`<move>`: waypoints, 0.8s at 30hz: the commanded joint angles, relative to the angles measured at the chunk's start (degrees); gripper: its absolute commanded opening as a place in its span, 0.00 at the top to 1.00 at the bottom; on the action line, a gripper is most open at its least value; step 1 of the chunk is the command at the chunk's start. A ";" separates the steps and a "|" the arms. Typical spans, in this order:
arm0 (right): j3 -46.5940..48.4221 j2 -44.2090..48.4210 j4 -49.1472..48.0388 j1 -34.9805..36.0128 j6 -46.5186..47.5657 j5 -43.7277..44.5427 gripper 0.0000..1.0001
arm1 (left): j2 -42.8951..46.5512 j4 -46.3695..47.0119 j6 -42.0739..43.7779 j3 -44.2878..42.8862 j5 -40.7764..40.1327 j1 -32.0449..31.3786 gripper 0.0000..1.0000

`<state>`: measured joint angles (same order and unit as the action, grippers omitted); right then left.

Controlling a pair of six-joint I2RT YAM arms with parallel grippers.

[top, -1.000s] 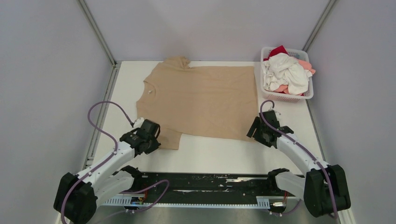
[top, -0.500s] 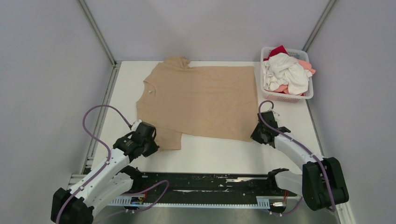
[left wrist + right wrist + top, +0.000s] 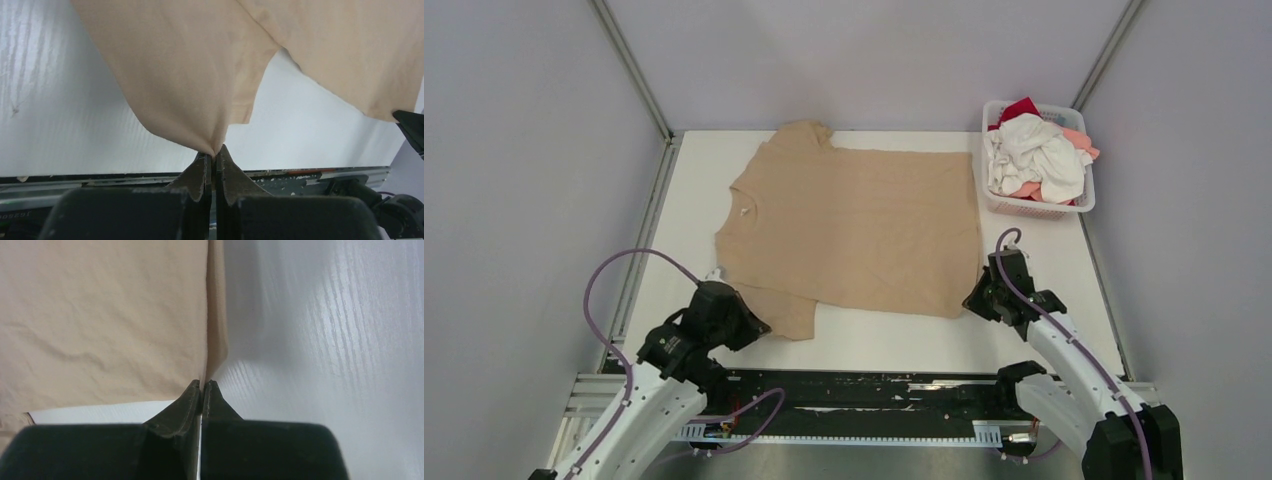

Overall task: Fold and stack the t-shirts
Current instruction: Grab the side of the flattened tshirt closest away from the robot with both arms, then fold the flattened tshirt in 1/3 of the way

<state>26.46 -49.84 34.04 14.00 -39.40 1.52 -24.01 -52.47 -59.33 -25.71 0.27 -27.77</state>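
A large tan t-shirt [image 3: 854, 225] lies spread on the white table [image 3: 879, 335], collar to the left. My left gripper [image 3: 752, 322] is shut on the tip of its near sleeve. In the left wrist view the sleeve cloth [image 3: 190, 75] is drawn up into a peak at the closed tips of the left gripper [image 3: 214, 154]. My right gripper [image 3: 977, 299] is shut on the near right hem corner. In the right wrist view the hem edge [image 3: 216, 325] runs straight into the pinched tips of the right gripper [image 3: 202, 385]. White [image 3: 1034, 150], coral-pink [image 3: 1079, 140] and red [image 3: 1021, 108] t-shirts lie bunched in the basket.
The white lattice basket [image 3: 1036, 208] stands at the back right corner of the table. A black rail [image 3: 854, 392] runs along the near edge between the arm bases. Grey walls and metal posts [image 3: 629, 65] enclose the table on three sides.
The right gripper has shut on the hem corner. Both arms have drawn back toward the near edge, pulling the tan tee's near side with them.
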 commanded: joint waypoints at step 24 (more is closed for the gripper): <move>33.64 -35.95 -8.69 -3.86 3.43 7.06 1.00 | -54.33 32.19 15.25 -36.03 3.00 19.71 1.00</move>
<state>55.00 -82.15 28.42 11.35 -37.36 7.44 -75.42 -23.00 -46.81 -56.58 4.49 -10.68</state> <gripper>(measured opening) 0.010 0.019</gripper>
